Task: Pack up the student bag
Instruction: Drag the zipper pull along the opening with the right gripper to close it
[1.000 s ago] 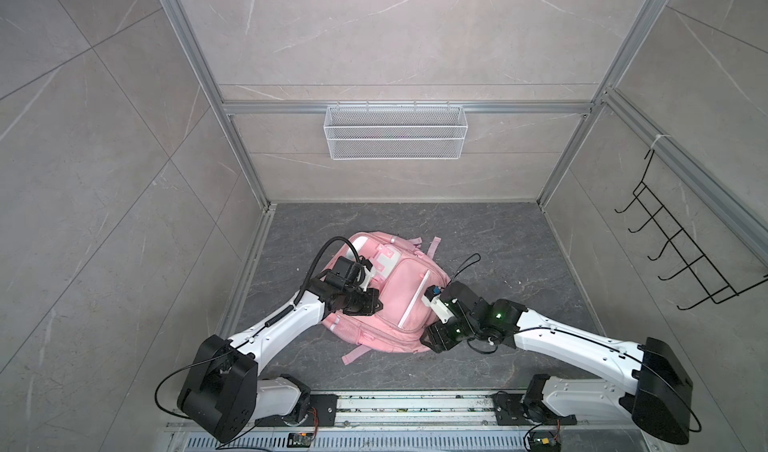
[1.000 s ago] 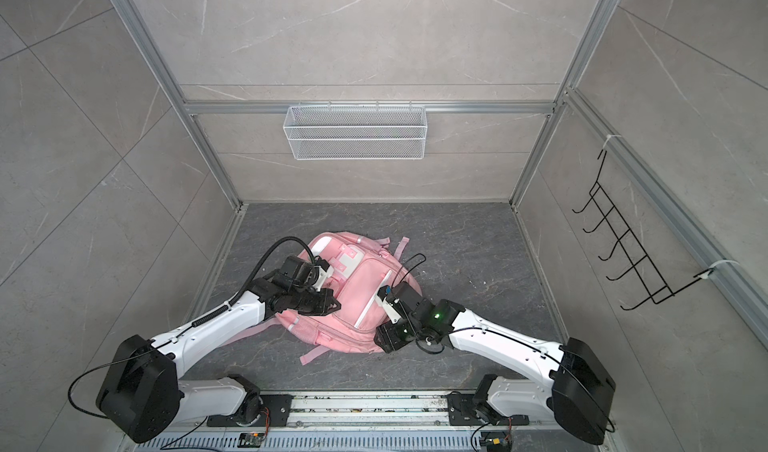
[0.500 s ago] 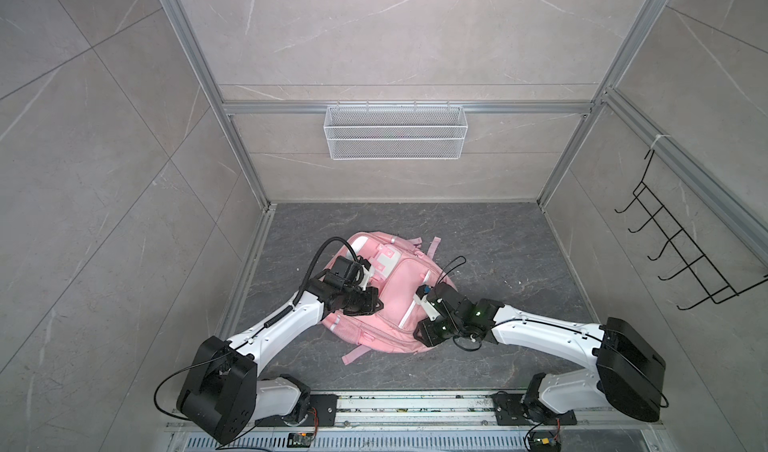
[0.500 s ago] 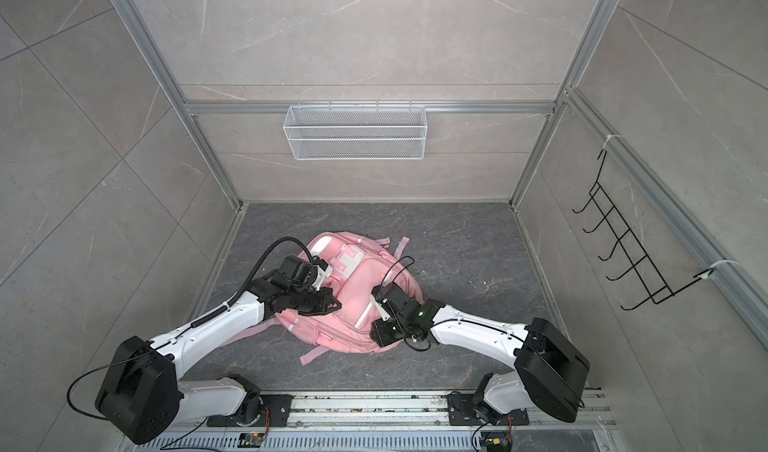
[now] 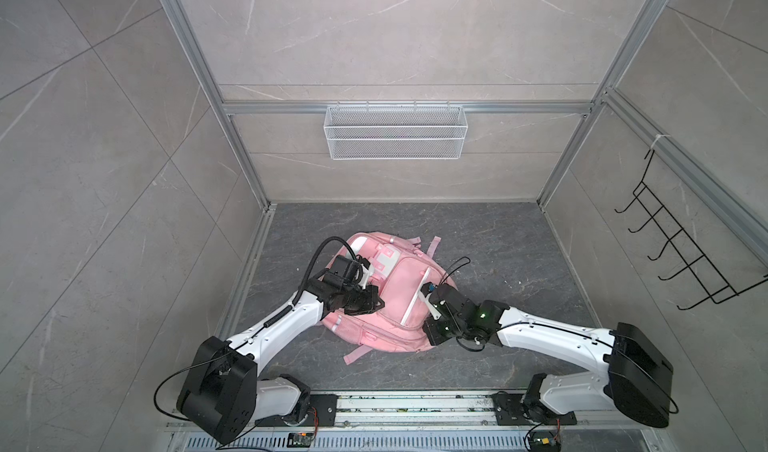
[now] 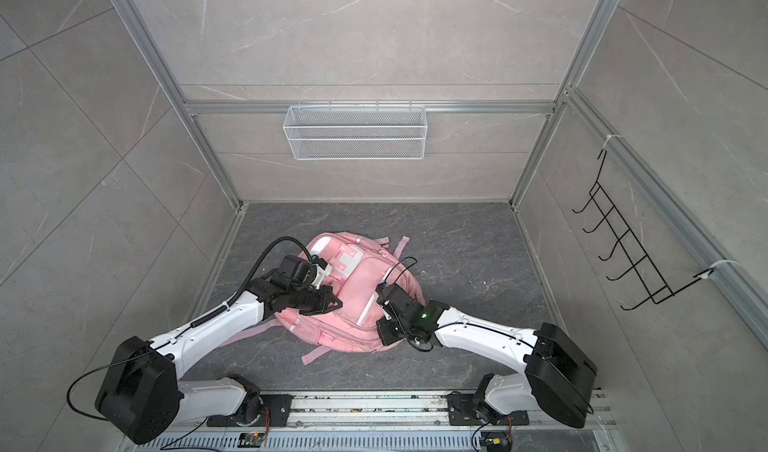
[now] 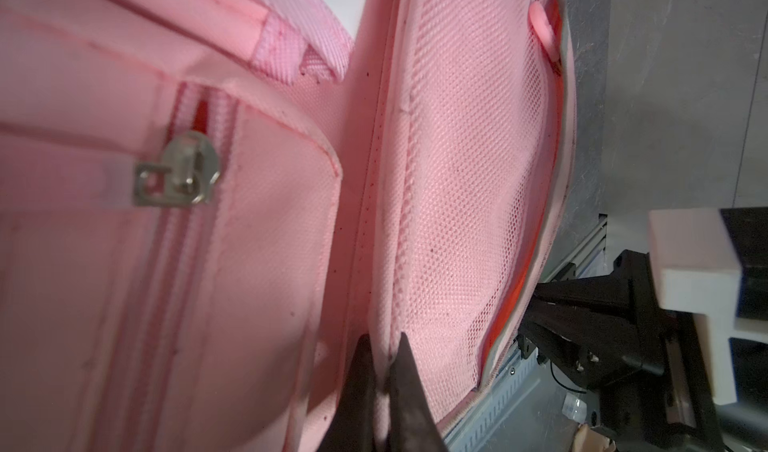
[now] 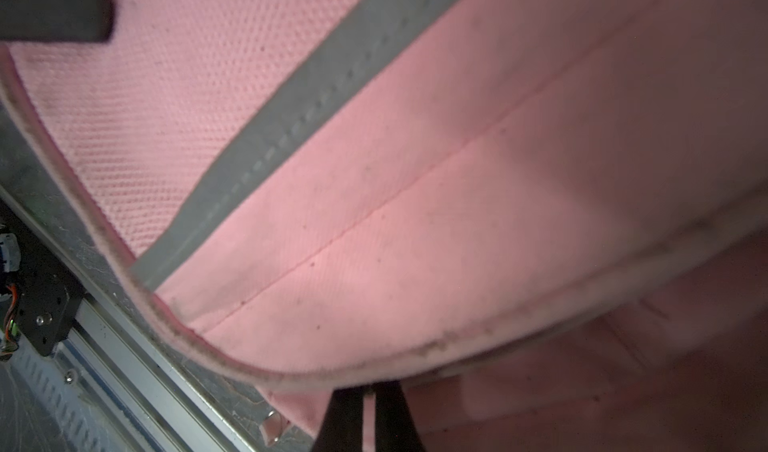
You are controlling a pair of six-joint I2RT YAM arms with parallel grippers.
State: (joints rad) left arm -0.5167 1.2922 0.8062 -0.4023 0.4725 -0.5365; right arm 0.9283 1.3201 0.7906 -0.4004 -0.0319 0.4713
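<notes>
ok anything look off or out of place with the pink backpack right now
Nothing spilled or broken. The soft pink fabric backpack lies flat on the dark grey surface, straps splayed. Its pale edge piping is smeared with dark grime, and a pocket zip gapes beside its metal slider, showing red inside.

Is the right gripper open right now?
No, in the right wrist view the right gripper is shut on the piped edge of the student bag.

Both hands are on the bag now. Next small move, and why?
Probably lift both hands slightly and ease them apart. The left hand is shut on a seam of the student bag, the right hand on its piped edge, and the bag lies flat, so tension would show whether both pinches hold.
</notes>
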